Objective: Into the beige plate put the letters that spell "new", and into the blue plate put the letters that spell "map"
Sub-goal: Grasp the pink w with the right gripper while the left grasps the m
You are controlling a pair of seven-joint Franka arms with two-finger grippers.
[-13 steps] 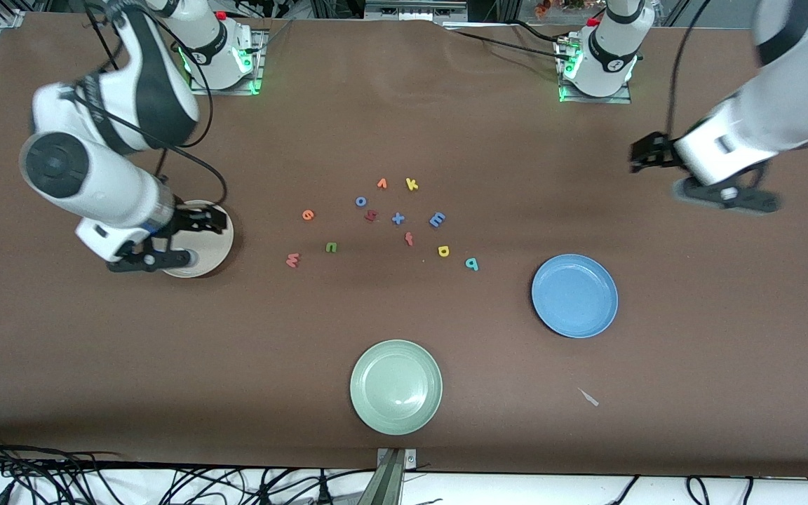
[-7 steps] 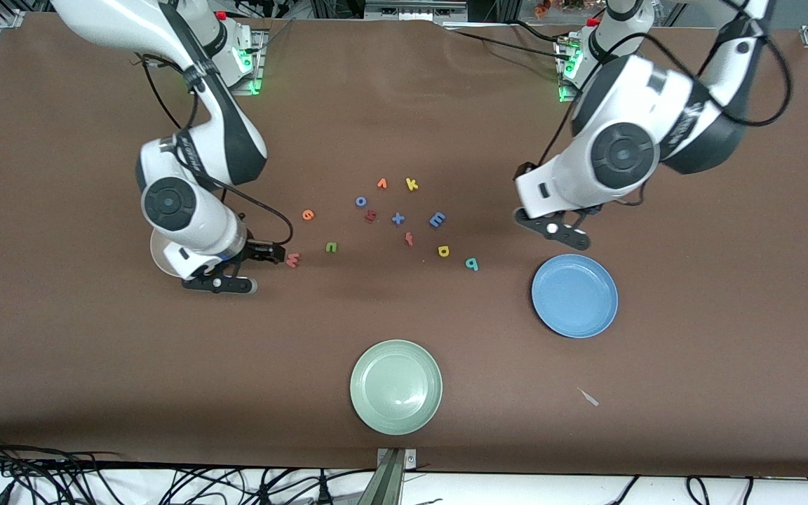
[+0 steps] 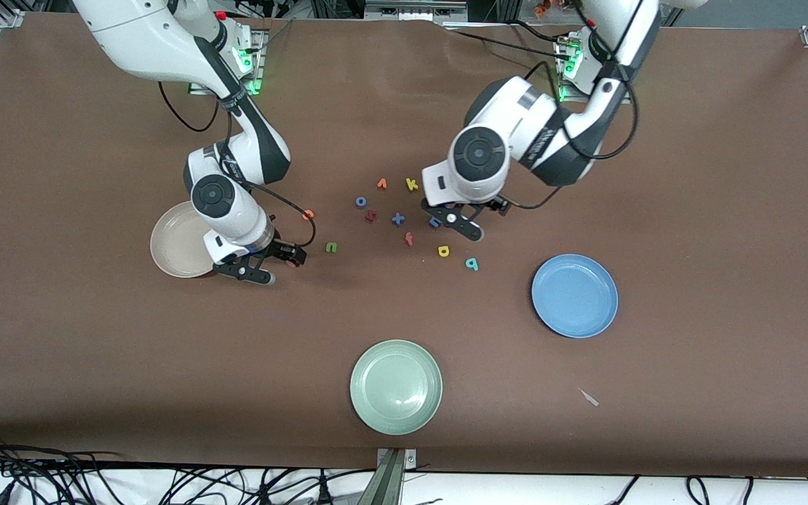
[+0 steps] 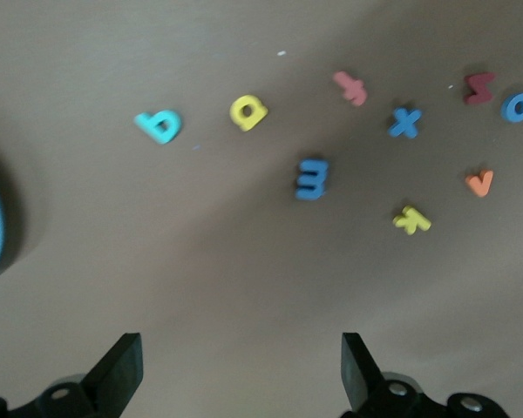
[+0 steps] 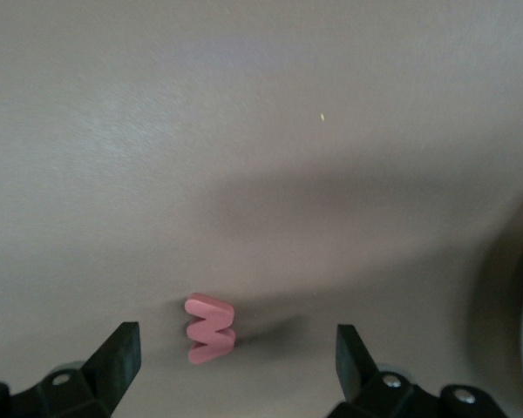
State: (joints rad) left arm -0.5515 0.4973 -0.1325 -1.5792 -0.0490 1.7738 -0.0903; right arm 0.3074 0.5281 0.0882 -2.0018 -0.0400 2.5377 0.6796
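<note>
The right gripper [image 3: 285,258] is wide open, nothing in it, right over the pink w [image 5: 210,328], just beside the beige plate [image 3: 172,242]. From that plate toward the left arm's end sit the orange e [image 3: 308,214] and green n [image 3: 332,247]. The left gripper [image 3: 470,212] is spread wide and empty too, over the blue m [image 4: 313,178]. The yellow a [image 3: 444,250] and teal p [image 3: 472,264] lie between the m and the blue plate [image 3: 575,295].
</note>
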